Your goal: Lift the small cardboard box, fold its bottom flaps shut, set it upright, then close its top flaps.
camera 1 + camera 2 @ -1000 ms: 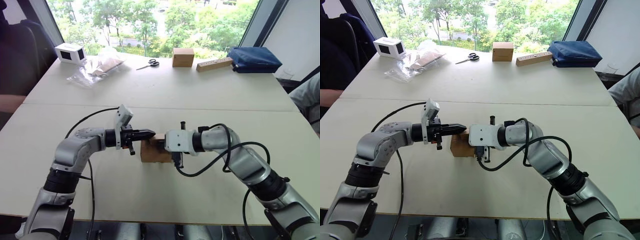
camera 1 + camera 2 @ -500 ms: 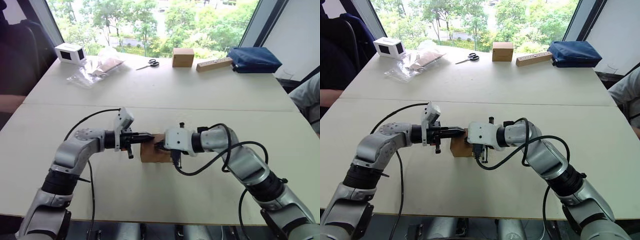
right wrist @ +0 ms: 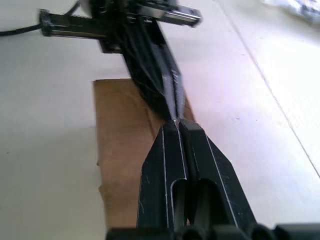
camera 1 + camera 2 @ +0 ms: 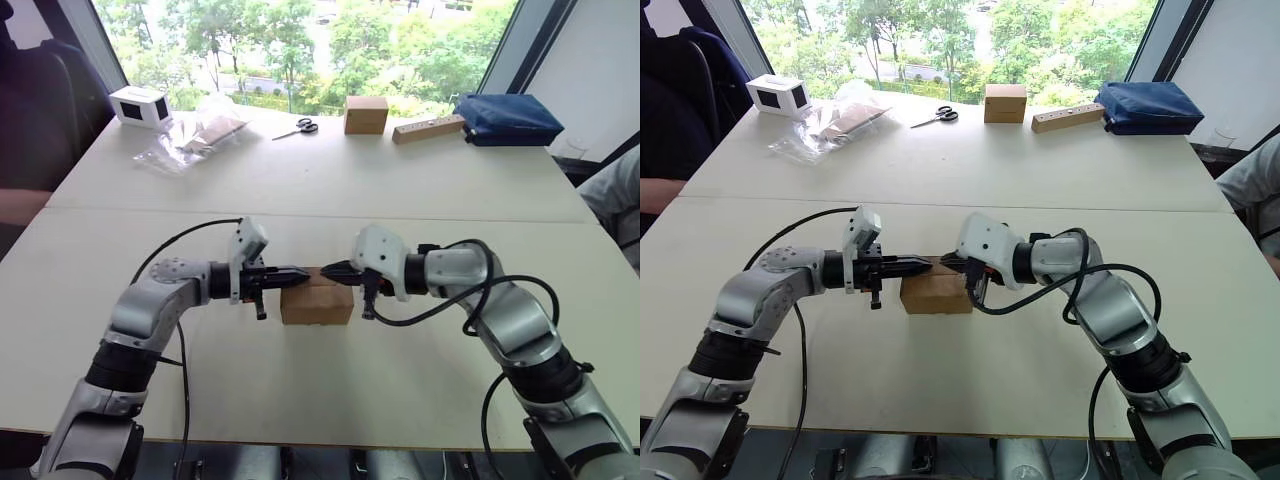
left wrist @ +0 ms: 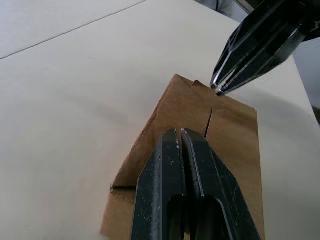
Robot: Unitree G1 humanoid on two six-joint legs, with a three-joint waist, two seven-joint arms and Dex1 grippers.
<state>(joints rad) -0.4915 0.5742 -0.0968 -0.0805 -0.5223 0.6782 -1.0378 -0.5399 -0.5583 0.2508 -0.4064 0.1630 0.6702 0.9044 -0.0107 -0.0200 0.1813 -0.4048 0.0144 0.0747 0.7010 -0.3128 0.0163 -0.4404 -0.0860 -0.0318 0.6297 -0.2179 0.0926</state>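
Observation:
The small cardboard box (image 4: 317, 303) sits on the near table between my two arms, its upper face showing flat flaps (image 5: 235, 125) with a slit between them. My left gripper (image 4: 299, 272) is shut and empty, its tips over the box's top at the left. My right gripper (image 4: 331, 270) is shut and empty too, pointing at the left one from the right. The two tips nearly meet above the back part of the box's top. In the right wrist view the box (image 3: 120, 150) lies under both grippers. The bottom flaps are hidden.
On the far table stand a white box with a dark panel (image 4: 140, 105), plastic bags (image 4: 195, 130), scissors (image 4: 297, 127), a brown cube (image 4: 366, 114), a wooden block (image 4: 428, 128) and a blue bag (image 4: 507, 118). A person's sleeve (image 4: 615, 195) shows at the right edge.
My right gripper has drawn back to the right and risen off the box, so more of the box shows. The left gripper has sunk slightly and barely moved since.

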